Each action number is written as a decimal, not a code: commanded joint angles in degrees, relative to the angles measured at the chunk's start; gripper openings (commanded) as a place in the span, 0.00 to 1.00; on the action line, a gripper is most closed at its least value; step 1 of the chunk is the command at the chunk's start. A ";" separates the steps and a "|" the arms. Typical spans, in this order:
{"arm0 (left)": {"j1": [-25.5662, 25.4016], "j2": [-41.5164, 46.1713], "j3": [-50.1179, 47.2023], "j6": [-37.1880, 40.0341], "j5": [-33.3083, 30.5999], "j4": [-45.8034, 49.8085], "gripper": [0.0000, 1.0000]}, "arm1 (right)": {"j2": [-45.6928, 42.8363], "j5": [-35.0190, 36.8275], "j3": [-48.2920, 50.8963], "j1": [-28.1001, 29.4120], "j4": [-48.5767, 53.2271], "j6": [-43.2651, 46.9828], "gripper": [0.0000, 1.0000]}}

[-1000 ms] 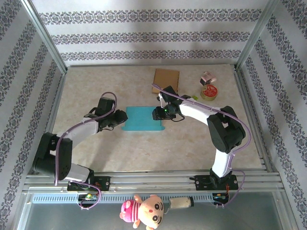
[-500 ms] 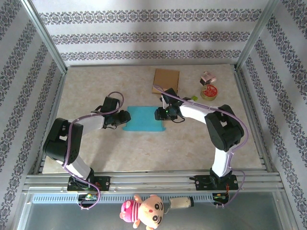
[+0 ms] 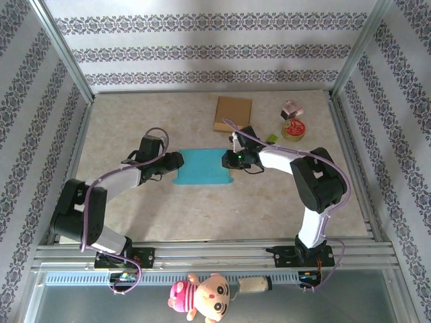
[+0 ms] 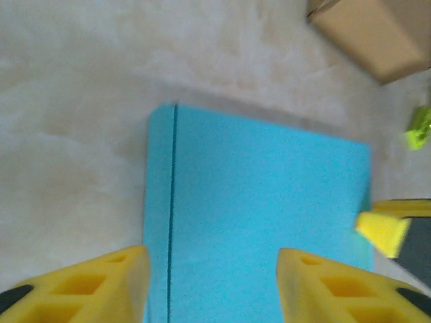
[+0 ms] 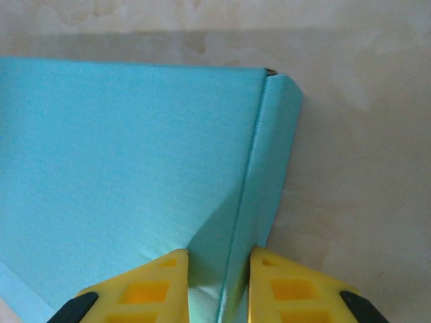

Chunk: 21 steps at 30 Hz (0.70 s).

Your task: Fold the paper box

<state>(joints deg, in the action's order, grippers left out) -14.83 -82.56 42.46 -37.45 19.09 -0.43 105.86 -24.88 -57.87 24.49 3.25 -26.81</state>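
The paper box [image 3: 202, 168] is a flat light-blue sheet lying mid-table. In the left wrist view the paper box [image 4: 262, 215] has a crease line near its left edge. My left gripper [image 3: 176, 163] hovers over its left end, and the left gripper [image 4: 212, 286] is open with wide-set yellow fingers and nothing between them. My right gripper [image 3: 229, 160] is at the sheet's right end. There the right gripper [image 5: 217, 286] is shut narrowly on the raised side flap [image 5: 269, 175] of the paper box [image 5: 121, 161]. One right fingertip [image 4: 380, 232] shows past the sheet's far edge.
A brown cardboard box [image 3: 233, 113] lies behind the sheet and shows as the cardboard box [image 4: 377, 33] from the left wrist. A green scrap [image 3: 271, 138], a round tin [image 3: 293, 128] and a small pink box [image 3: 292, 109] sit at the back right. Metal rails [image 3: 347, 134] fence the table.
My left gripper has opened wider over the sheet's left end. The right gripper's jaws have narrowed onto the right flap and shifted slightly rightward.
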 commanded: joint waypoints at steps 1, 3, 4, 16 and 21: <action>1.87 1.70 -0.62 -1.19 1.16 0.45 0.59 | 1.28 -6.57 5.98 -3.45 -1.99 1.68 0.19; 2.73 1.74 -0.65 -1.61 4.04 -0.75 0.63 | 0.81 -7.56 8.23 -5.75 -3.99 1.15 0.18; 3.17 1.51 -0.84 -2.03 5.76 -1.77 0.64 | 0.43 -8.64 9.80 -7.16 -6.02 0.38 0.18; 4.16 -10.67 -0.84 -11.41 19.55 -20.47 0.70 | 4.29 -14.40 13.20 -10.87 -13.41 -2.46 0.15; 4.02 -16.73 -0.81 -15.46 22.30 -27.06 0.71 | 4.54 -14.16 13.44 -11.17 -13.12 -1.79 0.15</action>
<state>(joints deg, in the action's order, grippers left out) -11.14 -96.95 41.71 -49.23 38.44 -20.18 106.96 -43.24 -47.07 13.61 -15.62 -28.82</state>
